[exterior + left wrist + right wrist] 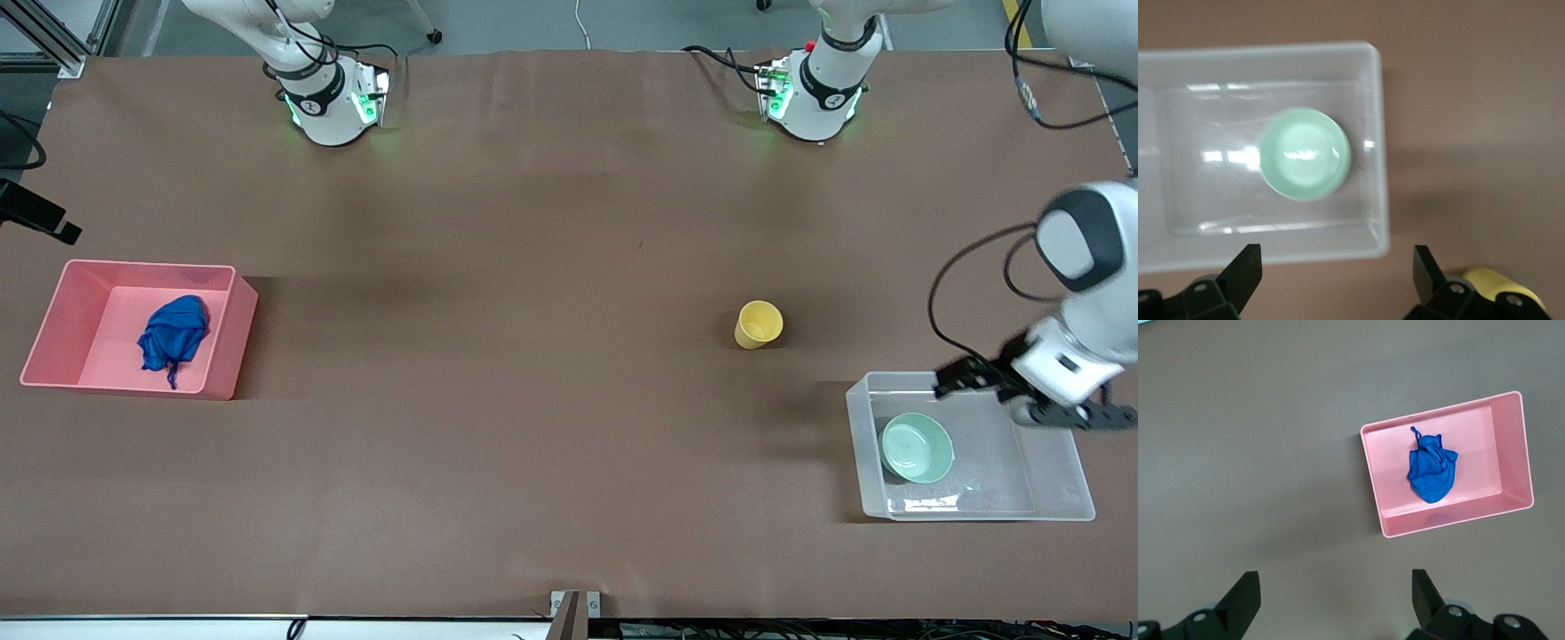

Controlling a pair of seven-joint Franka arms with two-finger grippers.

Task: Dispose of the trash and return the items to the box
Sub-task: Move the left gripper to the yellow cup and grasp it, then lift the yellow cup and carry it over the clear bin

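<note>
The blue wad of trash [173, 338] lies in the pink bin [147, 265]; both also show in the right wrist view, the wad [1431, 470] in the bin [1451, 515]. The mint-green bowl [917, 447] sits in the clear tub [1058, 471], also seen in the left wrist view as the bowl [1305, 155] in the tub [1379, 133]. The yellow cup [758, 324] stands on the table, farther from the front camera than the tub, and shows in the left wrist view [1501, 283]. My left gripper [978, 391] is open and empty over the tub's farther rim [1337, 263]. My right gripper [1336, 587] is open and empty, high over bare table beside the pink bin.
The pink bin is at the right arm's end of the table and the clear tub at the left arm's end. Brown table cloth [533, 400] lies between them. A black cable [942, 293] hangs by the left arm's wrist.
</note>
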